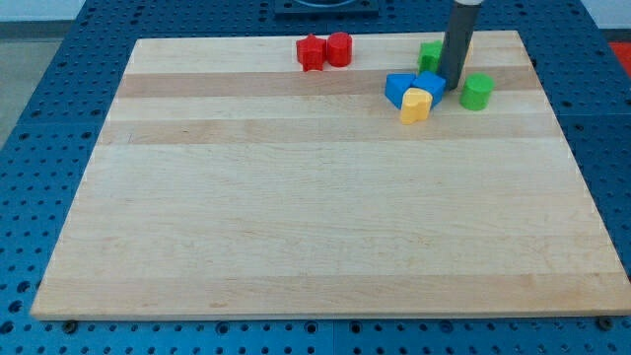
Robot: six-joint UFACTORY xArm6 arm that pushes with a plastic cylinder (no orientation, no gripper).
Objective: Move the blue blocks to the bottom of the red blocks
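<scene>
Risk check, top right of the worktop (296,217):

- The cluster is tight. The yellow block (416,104) touches the front of the blue blocks (414,88), so any push to the view's left likely drags it along toward the red pair.
- The two blues look joined or abutting; I can't tell if there's a gap. An off-centre push likely rotates them or splits them, with one left behind.
- The green block near the rod (430,54) sits just above the blues, partly hidden by the rod. It could get clipped on a repositioning sweep. The green cylinder (476,91) to the view's right is near but apart, so lower risk.
- The red blocks (323,50) sit close to the worktop's top edge. A blue driven too high could knock them off position.

Position: my tip (451,85) sits at the right-hand edge of the blues, touching or just beside them; contact is hidden by the rod. No fingers on this rig, just a bare rod, so there's nothing to open or close.

The blues lie to the view's right of the reds and slightly lower, well apart. Target spot below the reds is clear.
</scene>
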